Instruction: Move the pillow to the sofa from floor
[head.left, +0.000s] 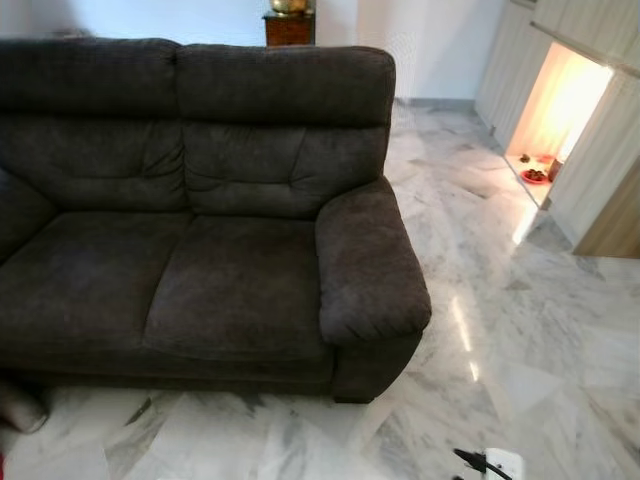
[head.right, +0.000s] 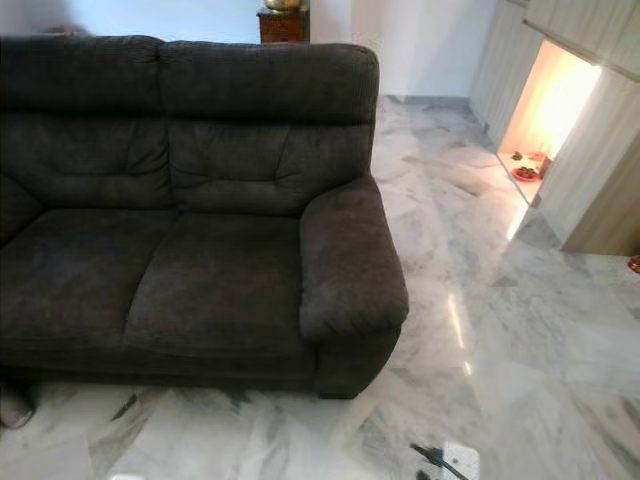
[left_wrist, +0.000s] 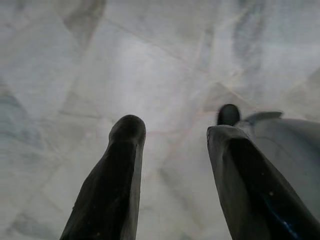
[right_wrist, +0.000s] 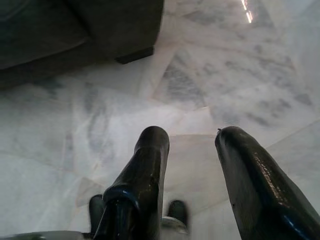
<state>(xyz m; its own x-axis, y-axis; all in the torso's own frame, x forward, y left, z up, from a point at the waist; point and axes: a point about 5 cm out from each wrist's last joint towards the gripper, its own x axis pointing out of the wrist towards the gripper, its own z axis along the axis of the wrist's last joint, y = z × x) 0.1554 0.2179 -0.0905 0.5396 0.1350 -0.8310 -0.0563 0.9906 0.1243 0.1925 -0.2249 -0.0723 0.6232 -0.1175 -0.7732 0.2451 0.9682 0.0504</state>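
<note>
Pillow-wise, your best candidate is a bit of red at the bottom left of your view, in front of the sofa, cut off by the frame edge, so you cannot be sure what it is. Before you stands the dark grey sofa (head.left: 200, 220), seat cushions bare, its right armrest (head.left: 365, 260) nearest the open floor. Your left gripper (left_wrist: 172, 150) hangs over the marble with fingers spread wide, holding nothing. Your right gripper (right_wrist: 192, 145) likewise points down at the floor, fingers well apart and empty, near the sofa's front corner foot (right_wrist: 135, 54). A lit alcove (head.left: 560, 110) glows at the far right.
</note>
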